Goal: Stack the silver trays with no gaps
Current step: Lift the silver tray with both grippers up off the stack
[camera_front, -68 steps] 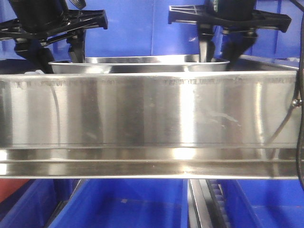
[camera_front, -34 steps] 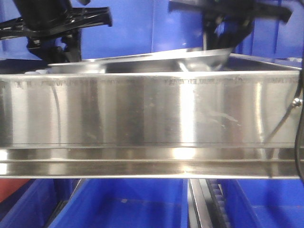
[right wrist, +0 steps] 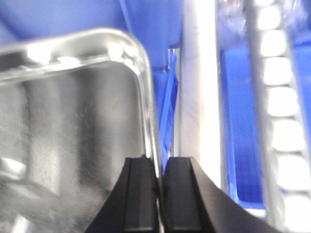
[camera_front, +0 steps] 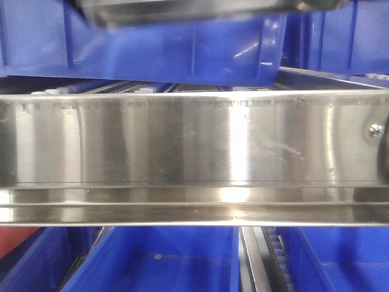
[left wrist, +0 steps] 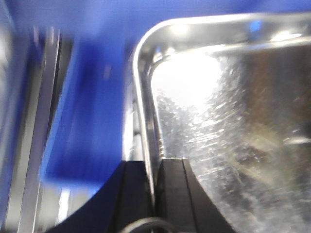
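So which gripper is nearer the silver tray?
Neither; both touch it. The left gripper pinches one side rim of the silver tray, the right gripper pinches the opposite rim.

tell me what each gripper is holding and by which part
Both hold the silver tray by its rim: the left gripper pinches the rim on one side near a corner, the right gripper the rim on the opposite side.

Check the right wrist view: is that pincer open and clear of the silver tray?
No, the right pincer is shut on the rim of the silver tray, one finger on each side.
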